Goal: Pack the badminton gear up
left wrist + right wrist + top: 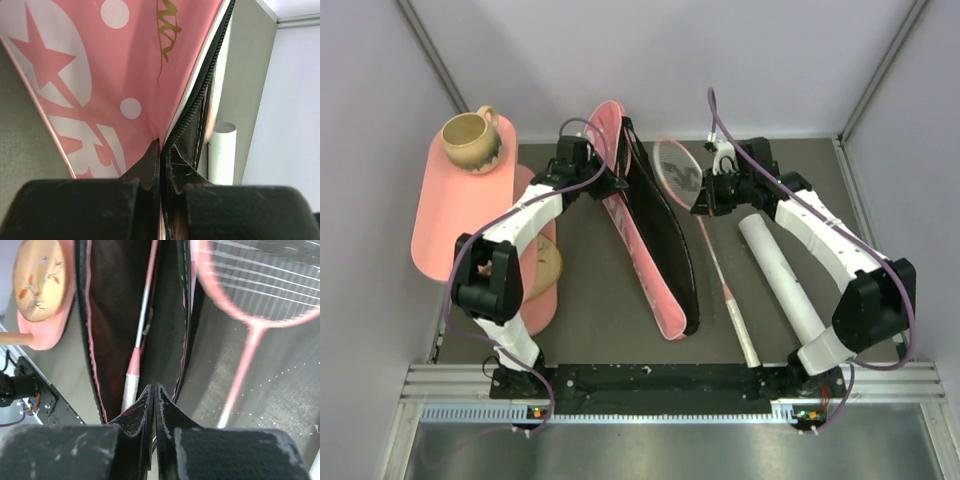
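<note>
You're at the racket-loading step. The long pink racket-shaped bag [632, 245] lies unzipped on the tabletop, with one thin pink-framed racket [141, 315] inside. The second pink-framed racket [717, 262] lies just beside the bag's right edge, and the long white tube [782, 275] is farther right. Your left gripper [161, 150] is clamped on the bag's zipper edge. Your right gripper [154, 389] is pressed together in the air near the loose racket, clear of the bag's rim. Next, you'll likely need it to take the loose racket's shaft.
</note>
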`<state>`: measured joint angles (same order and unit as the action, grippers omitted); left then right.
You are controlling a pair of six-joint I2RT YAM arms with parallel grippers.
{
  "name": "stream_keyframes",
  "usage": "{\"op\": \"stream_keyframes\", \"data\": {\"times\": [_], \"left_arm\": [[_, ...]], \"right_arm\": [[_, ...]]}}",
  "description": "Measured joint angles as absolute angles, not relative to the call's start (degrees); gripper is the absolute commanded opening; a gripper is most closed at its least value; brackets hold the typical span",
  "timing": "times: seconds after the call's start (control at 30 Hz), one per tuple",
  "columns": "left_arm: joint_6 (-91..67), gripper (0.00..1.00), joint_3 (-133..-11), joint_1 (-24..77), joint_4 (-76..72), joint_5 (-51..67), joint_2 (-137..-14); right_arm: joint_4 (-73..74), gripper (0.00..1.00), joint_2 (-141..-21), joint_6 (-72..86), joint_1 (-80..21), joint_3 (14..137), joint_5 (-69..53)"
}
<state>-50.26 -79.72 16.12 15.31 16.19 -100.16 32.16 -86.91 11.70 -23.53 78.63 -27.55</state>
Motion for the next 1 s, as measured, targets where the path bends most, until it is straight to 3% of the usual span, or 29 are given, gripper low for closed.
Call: {"op": "stream_keyframes", "data": {"times": [0.03, 0.1, 0.3, 0.6, 0.9, 1.0], "left_arm": [[-50.3, 0.0, -79.7, 16.1, 15.3, 16.2, -100.3], [-50.3, 0.0, -79.7, 16.1, 15.3, 16.1, -100.6], [-50.2, 0.0, -79.7, 16.1, 15.5, 16.0, -100.6], [-49.8, 0.0, -79.7, 16.0, 15.6, 16.3, -100.6], [-49.8, 0.0, -78.6, 16.0, 15.5, 17.3, -100.6], [-49.8, 0.0, -78.5, 16.0, 15.5, 17.5, -100.6]], "right_arm": [[32.2, 0.36, -87.7, 11.5, -23.5, 78.2, -27.0], [32.2, 0.53, -89.1, 11.6, -23.5, 77.8, -25.7], [31.8, 0.7, -92.0, 8.7, -23.5, 75.8, -17.9], [35.2, 0.69, -99.3, 13.6, -23.5, 74.3, 0.5], [39.3, 0.5, -104.9, 17.3, -21.2, 75.5, 5.6], [39.5, 0.49, -105.4, 17.3, -20.3, 75.5, 6.5]]}}
